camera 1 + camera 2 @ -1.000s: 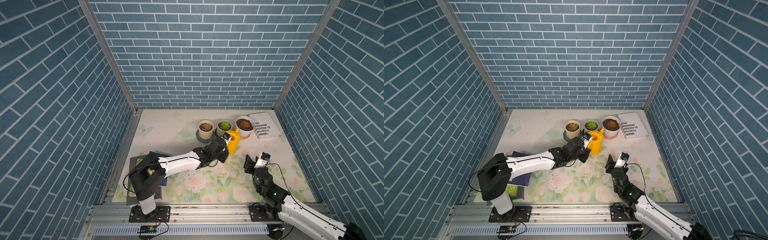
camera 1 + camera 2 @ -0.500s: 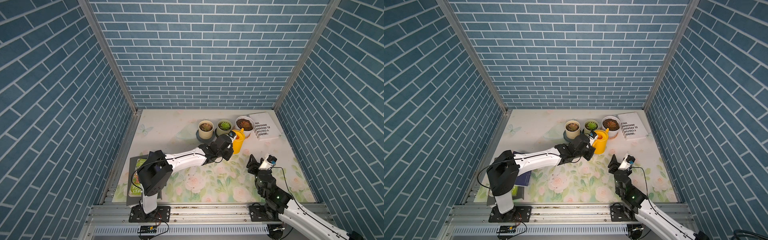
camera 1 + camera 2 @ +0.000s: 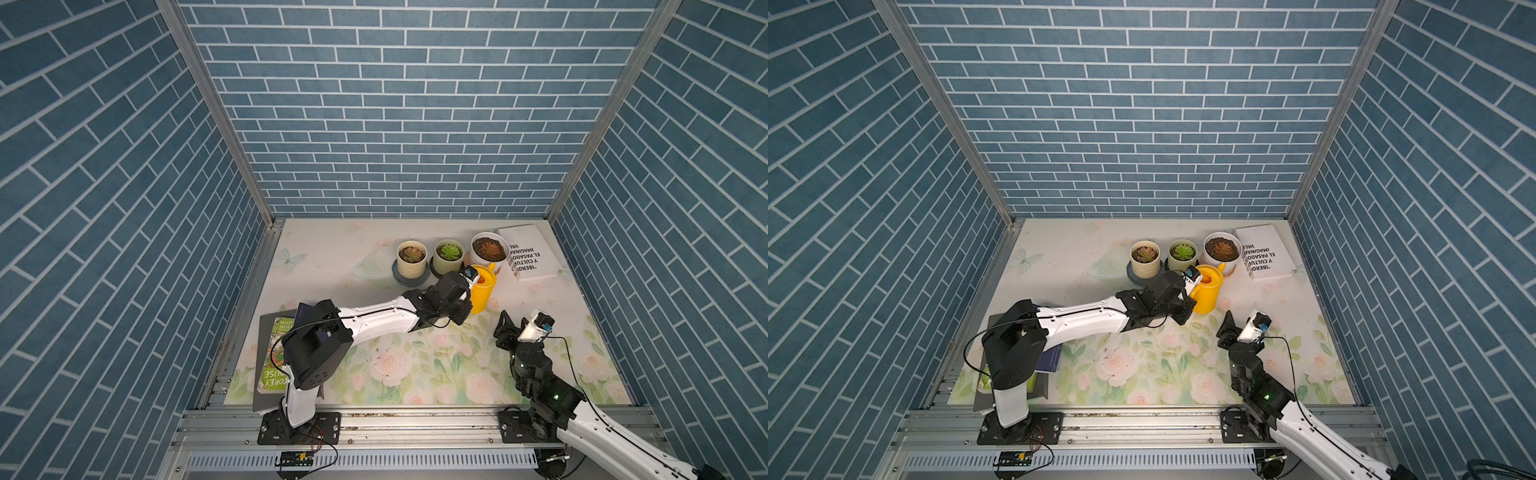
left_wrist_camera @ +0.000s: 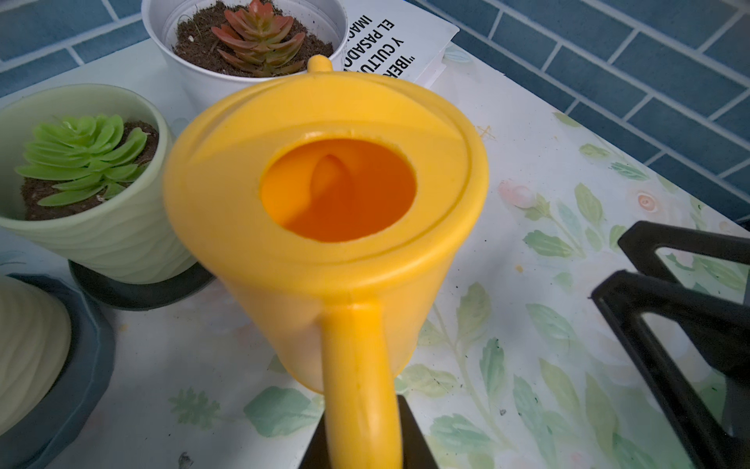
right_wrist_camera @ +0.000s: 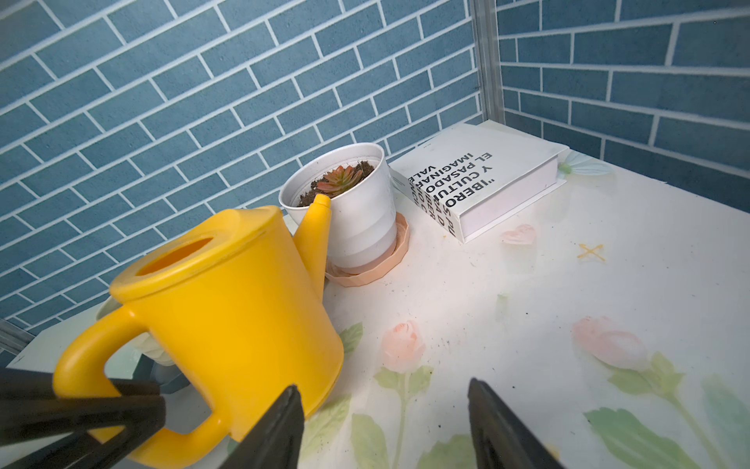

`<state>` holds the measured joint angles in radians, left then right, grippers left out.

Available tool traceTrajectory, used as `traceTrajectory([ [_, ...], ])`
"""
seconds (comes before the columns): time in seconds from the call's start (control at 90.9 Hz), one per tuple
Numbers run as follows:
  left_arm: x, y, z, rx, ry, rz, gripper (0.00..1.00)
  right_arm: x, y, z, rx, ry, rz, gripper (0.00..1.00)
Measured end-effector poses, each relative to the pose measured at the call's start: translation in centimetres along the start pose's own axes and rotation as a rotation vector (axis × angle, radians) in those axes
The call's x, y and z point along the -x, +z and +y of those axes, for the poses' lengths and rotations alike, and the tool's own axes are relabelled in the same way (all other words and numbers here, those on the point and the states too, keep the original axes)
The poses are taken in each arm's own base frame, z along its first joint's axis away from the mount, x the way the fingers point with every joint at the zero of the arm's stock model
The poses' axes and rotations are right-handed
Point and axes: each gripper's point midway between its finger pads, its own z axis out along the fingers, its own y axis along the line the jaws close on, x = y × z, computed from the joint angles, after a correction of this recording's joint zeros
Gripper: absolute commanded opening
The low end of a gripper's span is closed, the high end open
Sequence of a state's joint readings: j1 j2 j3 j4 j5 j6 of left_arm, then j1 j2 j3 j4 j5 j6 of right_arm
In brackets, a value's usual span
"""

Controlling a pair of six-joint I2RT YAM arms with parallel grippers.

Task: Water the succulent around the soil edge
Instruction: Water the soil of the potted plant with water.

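L claw (image 4: pixel 363 442), clenching watering can (image 4: pixel 324 264) by handle, is bringing it closer to the succulent (image 4: pixel 259 36); spout (image 5: pixel 318 205) is reaching its near rim, not yet over the soil edge (image 4: pixel 186 44); R claw (image 5: pixel 385 426), released, is idling well apart.

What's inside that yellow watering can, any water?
Through the top hole of the watering can, only bare orange plastic and the spout's inlet show; no water is visible. Its top covers the rest of the inside.
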<state>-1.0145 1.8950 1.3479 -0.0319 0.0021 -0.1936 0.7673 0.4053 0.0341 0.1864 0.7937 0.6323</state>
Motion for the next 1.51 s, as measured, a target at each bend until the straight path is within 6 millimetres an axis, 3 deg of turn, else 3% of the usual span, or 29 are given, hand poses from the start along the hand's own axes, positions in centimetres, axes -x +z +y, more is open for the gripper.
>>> traceTrajectory([
  [0.297, 0.2, -0.4, 0.0, 0.008, 0.002, 0.001, 0.0, -0.1, 0.0, 0.0, -0.001, -0.002, 0.002, 0.67],
  [0.583, 3.2, -4.3, 0.0, 0.016, -0.003, -0.072, 0.0, -0.3, 0.1, -0.1, -0.004, -0.01, 0.009, 0.67],
  [0.715, 3.8, -5.2, 0.5, 0.02, -0.005, -0.081, 0.0, -0.3, 0.1, 0.1, 0.006, -0.007, 0.01, 0.67],
  [0.913, 3.2, -5.3, 1.9, 0.028, 0.003, -0.02, 0.0, -0.3, 0.1, 0.3, 0.013, -0.007, 0.011, 0.67],
  [1.188, 6.2, -6.2, 1.8, 0.019, 0.02, -0.015, 0.0, -0.4, 0.2, 0.4, 0.014, -0.009, 0.015, 0.67],
  [1.507, 5.0, -4.6, 1.7, -0.012, 0.011, 0.071, 0.0, -0.4, 0.2, 0.4, 0.015, -0.009, 0.015, 0.67],
])
